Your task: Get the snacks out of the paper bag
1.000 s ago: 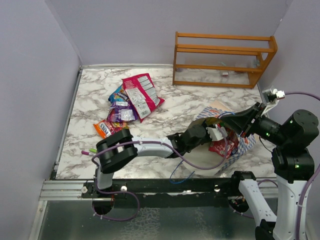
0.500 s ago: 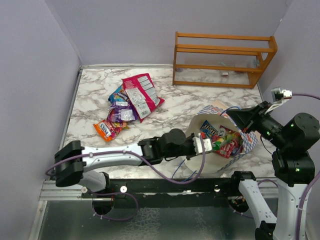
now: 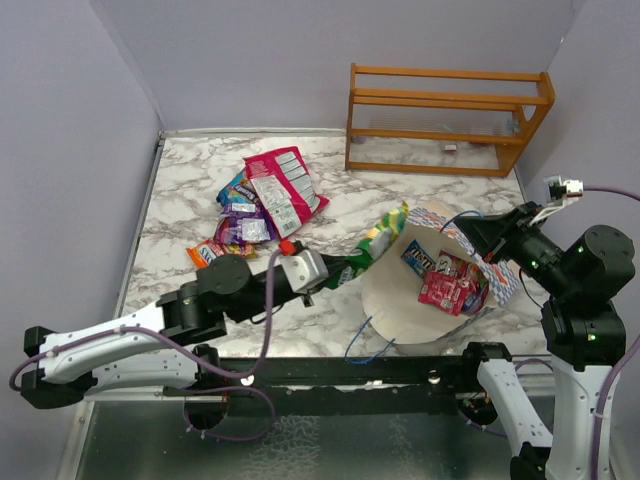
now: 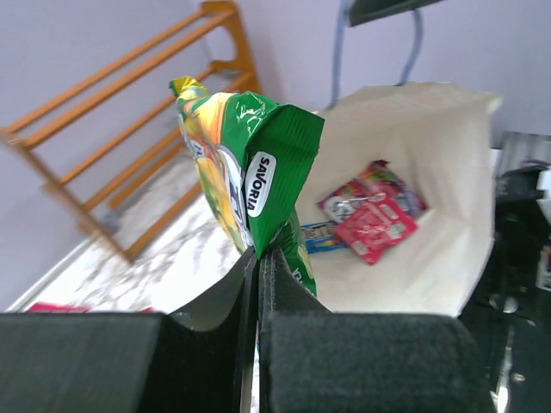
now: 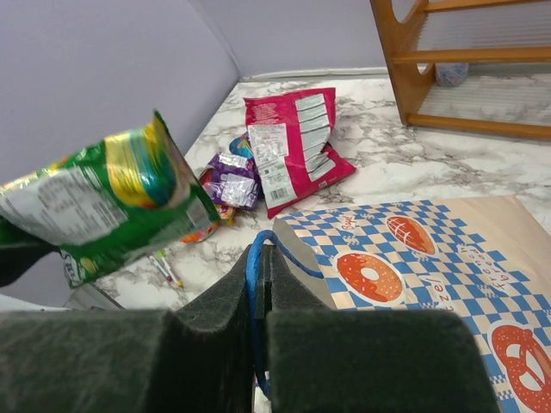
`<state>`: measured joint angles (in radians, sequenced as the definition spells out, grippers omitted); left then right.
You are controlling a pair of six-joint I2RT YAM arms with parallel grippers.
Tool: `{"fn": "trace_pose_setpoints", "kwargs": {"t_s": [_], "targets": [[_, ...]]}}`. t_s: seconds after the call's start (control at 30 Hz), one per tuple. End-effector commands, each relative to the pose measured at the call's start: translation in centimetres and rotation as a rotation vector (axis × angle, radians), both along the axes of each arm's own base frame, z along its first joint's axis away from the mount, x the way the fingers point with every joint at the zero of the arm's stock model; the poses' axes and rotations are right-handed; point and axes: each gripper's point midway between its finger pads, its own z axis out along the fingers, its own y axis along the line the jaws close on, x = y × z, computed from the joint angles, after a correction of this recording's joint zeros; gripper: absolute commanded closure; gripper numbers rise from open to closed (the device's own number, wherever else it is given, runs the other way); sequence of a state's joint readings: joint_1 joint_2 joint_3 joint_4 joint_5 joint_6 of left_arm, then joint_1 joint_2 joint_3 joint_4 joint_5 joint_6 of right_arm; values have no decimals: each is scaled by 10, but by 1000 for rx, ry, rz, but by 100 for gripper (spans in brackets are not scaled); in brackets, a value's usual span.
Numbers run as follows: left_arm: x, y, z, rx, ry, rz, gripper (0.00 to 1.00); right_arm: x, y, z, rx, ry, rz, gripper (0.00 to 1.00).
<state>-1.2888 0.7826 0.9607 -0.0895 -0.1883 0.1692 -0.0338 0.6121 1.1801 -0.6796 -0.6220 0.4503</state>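
My left gripper is shut on a green snack packet, held in the air just left of the paper bag's open mouth. In the left wrist view the packet stands up from the closed jaws. Behind it the bag's cream inside holds a red packet and a blue one. My right gripper is shut on the bag's blue cord handle, above the chequered outside. More snacks lie in a pile at the left, topped by a red-pink packet.
An orange wooden rack stands at the back right against the wall. Two thin pens lie on the marble table near its front left edge. My left arm stretches low across the front left.
My left gripper has drawn back out of the bag to the left, bringing the green packet with it. The bag's mouth now gapes wide. The right gripper has kept its hold on the handle.
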Motion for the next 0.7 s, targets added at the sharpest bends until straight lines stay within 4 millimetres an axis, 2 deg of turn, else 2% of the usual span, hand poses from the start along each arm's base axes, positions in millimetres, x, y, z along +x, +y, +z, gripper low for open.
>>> {"fn": "trace_pose_setpoints", "kwargs": {"t_s": [0.0, 0.1, 0.2, 0.3, 0.43, 0.53, 0.67], "targets": [[28, 58, 23, 6, -50, 250, 100, 3, -6, 6, -14, -41, -38, 98], [50, 94, 26, -6, -49, 462, 100, 4, -6, 6, -14, -44, -39, 98], [68, 115, 5, 92, -74, 635, 100, 4, -6, 8, -12, -52, -38, 98], [83, 129, -20, 234, -110, 788, 100, 4, -5, 11, -16, -59, -37, 98], [107, 138, -35, 239, -66, 865, 100, 4, -7, 14, -23, -65, -43, 98], [134, 148, -57, 300, -16, 934, 100, 3, -7, 15, -24, -67, -43, 98], [176, 177, -90, 433, 84, 1065, 100, -1, -8, 16, -32, -71, -50, 98]]}}
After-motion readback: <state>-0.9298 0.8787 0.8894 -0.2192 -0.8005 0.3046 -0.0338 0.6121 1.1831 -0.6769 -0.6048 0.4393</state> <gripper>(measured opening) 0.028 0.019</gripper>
